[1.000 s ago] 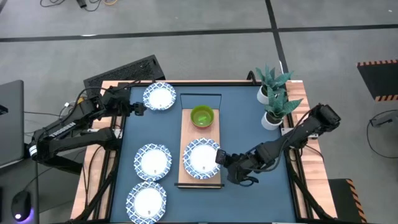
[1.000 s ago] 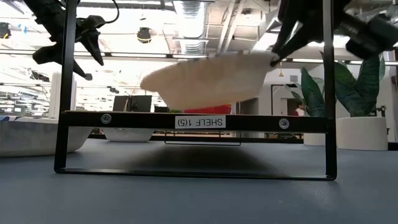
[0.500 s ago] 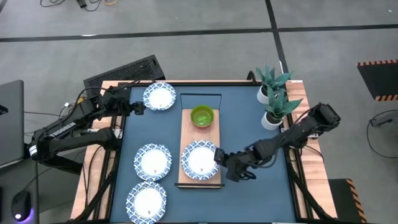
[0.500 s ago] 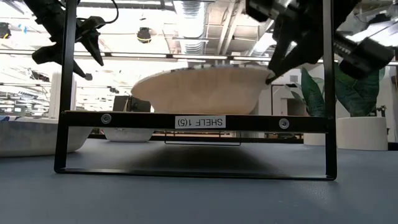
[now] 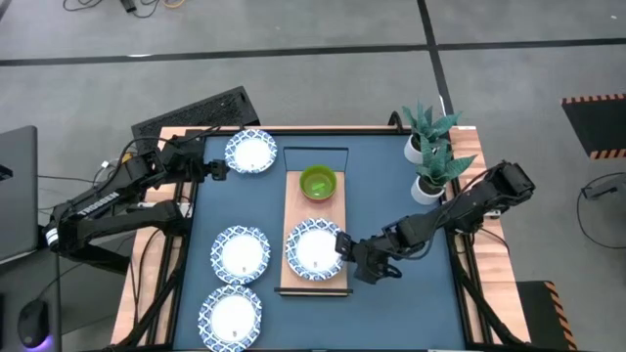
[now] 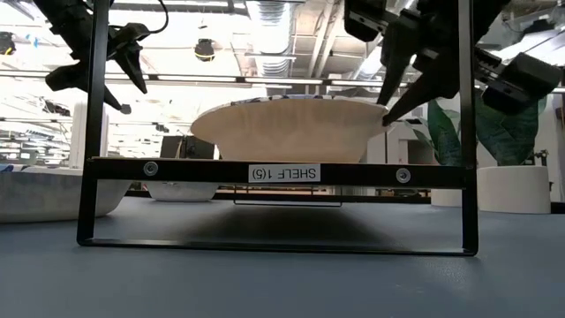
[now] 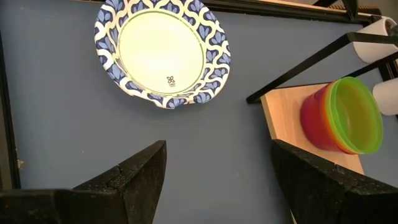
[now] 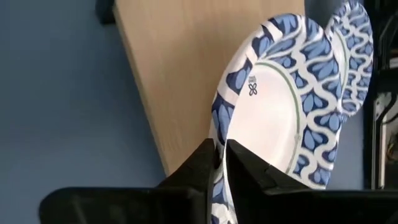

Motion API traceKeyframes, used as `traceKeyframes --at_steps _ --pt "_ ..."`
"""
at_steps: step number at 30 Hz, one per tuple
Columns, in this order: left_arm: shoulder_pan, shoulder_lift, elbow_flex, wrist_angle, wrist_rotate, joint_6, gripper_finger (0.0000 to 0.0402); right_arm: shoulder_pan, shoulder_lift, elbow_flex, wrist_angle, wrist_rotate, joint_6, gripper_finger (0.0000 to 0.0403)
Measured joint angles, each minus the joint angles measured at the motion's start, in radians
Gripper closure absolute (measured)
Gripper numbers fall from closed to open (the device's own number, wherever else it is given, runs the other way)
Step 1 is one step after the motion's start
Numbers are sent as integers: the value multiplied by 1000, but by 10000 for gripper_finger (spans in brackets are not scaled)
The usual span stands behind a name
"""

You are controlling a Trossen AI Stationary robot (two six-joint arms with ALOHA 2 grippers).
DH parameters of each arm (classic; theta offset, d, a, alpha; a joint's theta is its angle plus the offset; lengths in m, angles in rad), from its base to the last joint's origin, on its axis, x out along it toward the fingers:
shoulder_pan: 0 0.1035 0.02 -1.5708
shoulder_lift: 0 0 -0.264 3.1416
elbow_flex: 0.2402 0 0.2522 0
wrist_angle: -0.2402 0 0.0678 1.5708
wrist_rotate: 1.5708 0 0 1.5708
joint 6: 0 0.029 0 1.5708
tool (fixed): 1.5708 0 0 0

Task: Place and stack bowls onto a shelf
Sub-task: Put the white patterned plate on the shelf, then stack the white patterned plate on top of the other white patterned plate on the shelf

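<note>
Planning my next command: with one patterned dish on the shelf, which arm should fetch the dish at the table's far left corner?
Left. The left gripper hovers open right beside that dish. The right gripper is pinching the rim of the dish on the shelf.

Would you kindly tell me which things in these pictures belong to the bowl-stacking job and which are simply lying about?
Part of the job:
- wooden shelf
- patterned dish on the shelf, its rim pinched by the right claw
- stacked colored bowls
- three patterned dishes on the table

Lying about:
- potted plants
- computer mouse
</note>
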State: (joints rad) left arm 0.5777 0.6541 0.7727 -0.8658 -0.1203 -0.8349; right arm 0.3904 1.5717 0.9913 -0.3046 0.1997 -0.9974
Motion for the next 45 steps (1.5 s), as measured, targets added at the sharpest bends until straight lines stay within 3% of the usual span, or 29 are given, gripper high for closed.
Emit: traceKeyframes --at_steps 24,32,37,41,45 --pt "-1 0 0 1 24 33 129 -4 1 51 -58 -17 212 330" --pt "-1 0 0 16 62 106 129 18 1 131 -240 -19 473 330" --pt "-2 3 0 108 117 133 129 45 -19 197 -440 -27 774 330" --pt "-2 55 0 135 18 2 129 63 -60 204 -552 -45 1068 330" --pt "20 191 0 138 -49 -51 129 92 -89 205 -595 -45 1300 330"
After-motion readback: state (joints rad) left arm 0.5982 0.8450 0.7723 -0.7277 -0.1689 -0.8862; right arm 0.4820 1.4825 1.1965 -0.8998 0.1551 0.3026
